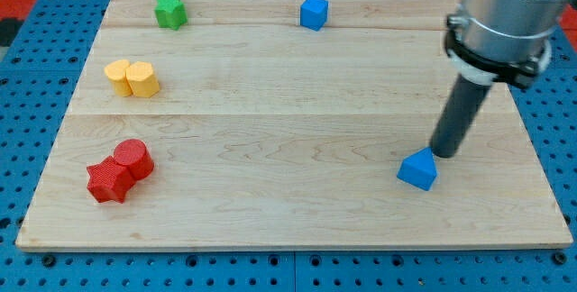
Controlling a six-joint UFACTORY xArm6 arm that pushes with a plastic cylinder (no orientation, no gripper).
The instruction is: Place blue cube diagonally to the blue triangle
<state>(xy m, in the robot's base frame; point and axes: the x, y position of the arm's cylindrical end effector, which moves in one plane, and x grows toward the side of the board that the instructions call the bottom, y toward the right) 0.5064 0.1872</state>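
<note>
The blue cube [314, 12] sits near the view's top edge of the wooden board [288, 130], a little right of centre. The blue triangle [418, 169] lies toward the view's bottom right. My tip [442, 154] rests on the board just up and to the right of the blue triangle, very close to it or touching it. The tip is far from the blue cube, which lies well up and to the left of it.
A green block [169, 6] sits at the view's top left. Two yellow blocks [132, 78] sit together at the left. A red star and red cylinder [120, 169] sit together at the bottom left. The arm's grey body [507, 13] hangs over the top right.
</note>
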